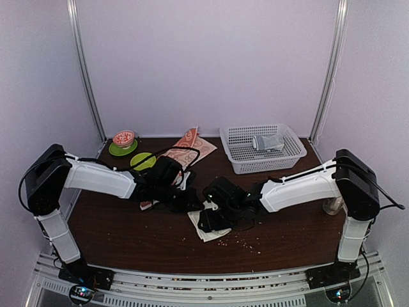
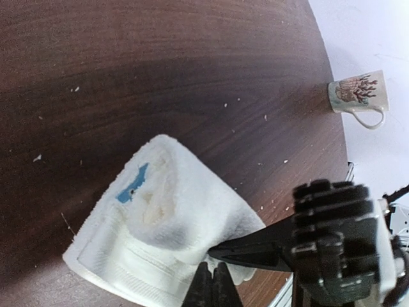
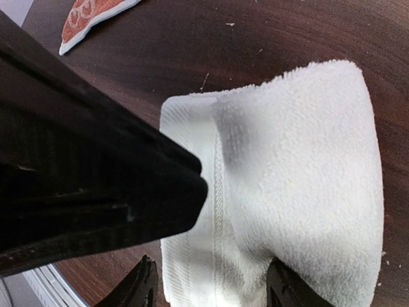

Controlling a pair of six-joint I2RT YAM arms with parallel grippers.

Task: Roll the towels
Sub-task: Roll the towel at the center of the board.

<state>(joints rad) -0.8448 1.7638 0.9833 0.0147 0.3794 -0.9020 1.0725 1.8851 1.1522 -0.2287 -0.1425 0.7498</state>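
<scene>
**Right gripper** [image 3: 214, 286]: black fingers at the lower edge of the right wrist view, standing apart. The flat hemmed end of the towel lies between them and nothing is clamped. The spread is judged to suit letting go of the roll or resetting on it.

**Left gripper** [image 2: 214, 291]: jaws together at the bottom centre of the left wrist view, set against the towel's hemmed edge. This is judged to pin the fold so it does not spring open. Whether a lip of cloth is pinched cannot be told.

**Plain cream-white terry towel with a small blue mark** [image 2: 160, 224]: laid on the dark brown wooden table [image 1: 128, 236] at the centre of the top view. It is turned over into a loose hump, and the roll is judged unfinished.

**Orange-red towel with white circle patterns** [image 1: 190, 148]: spread flat at upper centre of the top view, apart from both grippers and judged not yet begun.

**White plastic lattice basket** [image 1: 255, 167]: at upper right, holding a pale grey-blue cloth bundle [image 1: 268, 142].

**Hidden or unclear:**
- In the top view the white towel is mostly covered by the two grippers.
- The upper left of the right wrist view is filled by the left gripper's blurred black body.
- The cream mug with a reddish print [image 2: 358, 96] is half hidden behind the right arm in the top view.
</scene>
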